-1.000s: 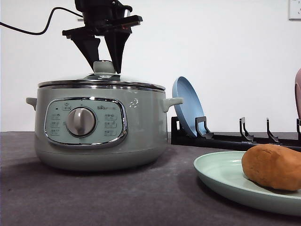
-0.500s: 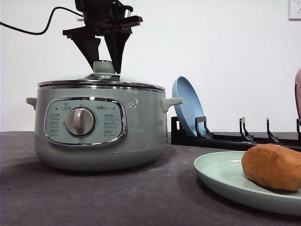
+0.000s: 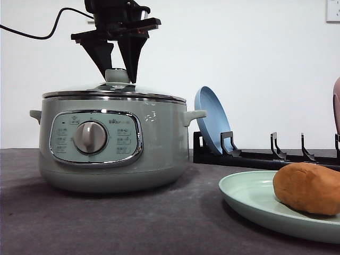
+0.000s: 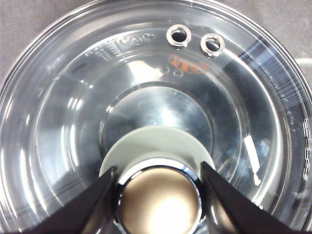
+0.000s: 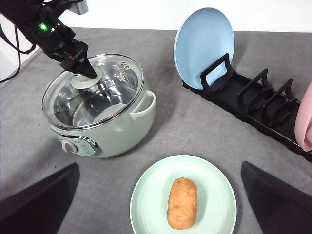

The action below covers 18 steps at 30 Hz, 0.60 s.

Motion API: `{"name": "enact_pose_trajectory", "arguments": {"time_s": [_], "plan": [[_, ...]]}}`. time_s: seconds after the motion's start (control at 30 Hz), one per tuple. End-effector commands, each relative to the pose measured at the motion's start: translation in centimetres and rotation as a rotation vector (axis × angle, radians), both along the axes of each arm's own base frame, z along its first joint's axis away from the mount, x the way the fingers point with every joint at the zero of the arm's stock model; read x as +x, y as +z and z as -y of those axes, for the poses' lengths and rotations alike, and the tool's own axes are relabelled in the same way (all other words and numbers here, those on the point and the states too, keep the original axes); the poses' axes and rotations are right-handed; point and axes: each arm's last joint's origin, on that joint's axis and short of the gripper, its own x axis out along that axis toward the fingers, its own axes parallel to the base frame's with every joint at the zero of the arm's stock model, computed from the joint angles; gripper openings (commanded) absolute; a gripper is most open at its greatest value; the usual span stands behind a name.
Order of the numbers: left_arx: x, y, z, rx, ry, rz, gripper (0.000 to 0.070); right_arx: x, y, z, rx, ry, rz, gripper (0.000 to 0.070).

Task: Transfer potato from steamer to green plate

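Observation:
The potato (image 3: 308,188) (image 5: 182,202), orange-brown and oblong, lies on the green plate (image 3: 244,194) (image 5: 146,200) at the front right. The sage-green steamer (image 3: 159,143) (image 5: 122,131) stands to the left with its glass lid (image 4: 73,97) on. My left gripper (image 3: 119,79) (image 4: 158,166) (image 5: 83,73) comes down from above, its black fingers pressed against both sides of the lid knob (image 3: 117,75) (image 4: 158,200). My right gripper (image 5: 160,166) hangs high above the plate, fingers wide apart and holding nothing.
A black dish rack (image 3: 276,156) (image 5: 258,97) stands behind the plate, with a blue plate (image 3: 210,122) (image 5: 204,44) upright in its left slot. A pink dish (image 3: 337,103) (image 5: 304,122) sits at its right end. A black cable (image 3: 32,34) runs off to the left.
The steamer has shifted very slightly to the left under my left gripper. Potato, plate and right arm have not moved.

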Motion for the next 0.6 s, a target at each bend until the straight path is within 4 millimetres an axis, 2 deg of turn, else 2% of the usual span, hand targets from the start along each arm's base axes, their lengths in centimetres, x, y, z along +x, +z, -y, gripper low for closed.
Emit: {"name": "enact_pose_trajectory", "arguments": {"time_s": [0.0, 0.13, 0.3, 0.43, 0.57], "plan": [[0.2, 0.0, 0.3, 0.021, 0.008, 0.0, 0.0249, -0.1, 0.5, 0.0, 0.016, 0.003, 0.013, 0.0698], [0.1, 0.0, 0.4, 0.017, 0.013, -0.001, 0.048, -0.1, 0.5, 0.0, 0.016, 0.003, 0.013, 0.0698], [0.1, 0.0, 0.4, 0.004, 0.014, -0.006, 0.0677, -0.1, 0.5, 0.0, 0.015, 0.004, 0.014, 0.0698], [-0.1, 0.3, 0.3, -0.003, 0.017, -0.001, 0.07, -0.1, 0.5, 0.0, 0.012, 0.005, 0.015, 0.0698], [-0.8, 1.6, 0.0, -0.023, 0.016, 0.036, 0.07, -0.1, 0.5, 0.0, 0.009, 0.004, 0.017, 0.0698]]}}
